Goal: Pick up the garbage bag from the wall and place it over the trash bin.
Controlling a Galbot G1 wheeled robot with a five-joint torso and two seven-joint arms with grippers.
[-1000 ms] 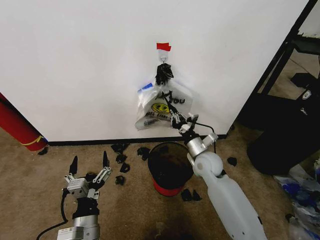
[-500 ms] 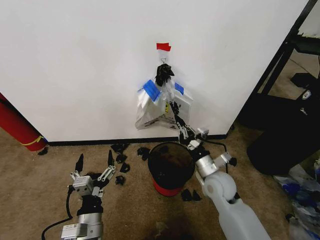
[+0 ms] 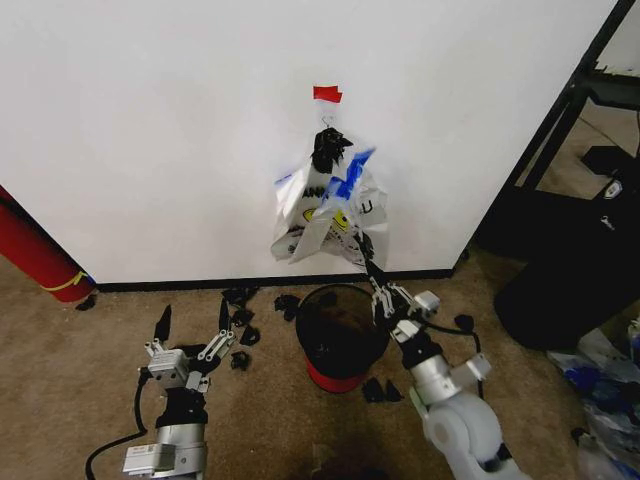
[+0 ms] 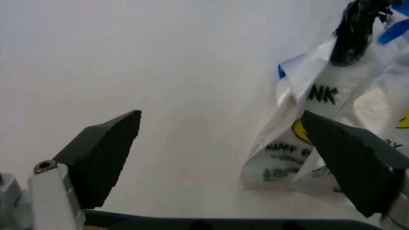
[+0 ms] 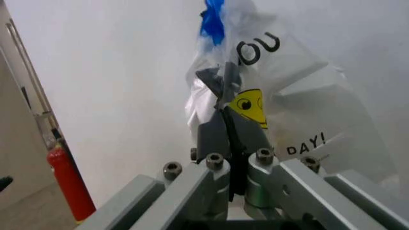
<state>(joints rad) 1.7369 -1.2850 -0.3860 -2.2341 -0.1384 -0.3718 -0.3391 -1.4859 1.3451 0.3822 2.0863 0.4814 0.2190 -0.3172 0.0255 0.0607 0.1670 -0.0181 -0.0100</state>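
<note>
My right arm reaches up from the lower right of the head view, forearm slanting toward the wall [image 3: 150, 130], and my right claw [image 3: 366, 258] sits just above the trash bin [image 3: 340, 335], at the lower edge of the bags hanging in the upper centre. Its fingers are pressed together on a fold of thin plastic; in the right wrist view the dark fingertips [image 5: 225, 96] meet with film caught between them. Both bags hang bunched together there, so I take the fold for the garbage bag [image 3: 350, 180], the see-through one with blue patches, though I cannot be fully sure which sheet it is.

My left arm lies low in the lower left of the head view, above the brown carpet [image 3: 60, 390], and my left claw [image 3: 192, 322] points up with its fingers spread wide and nothing between them.

The bags hang from a hook [image 3: 326, 122] under a piece of red tape [image 3: 326, 94]. The white bag [image 4: 288, 143] shows black letters "NK", part of a yellow smiley, and small print I cannot read. The right wrist view gives "OU" and "DAY!" beside the yellow face.
</note>
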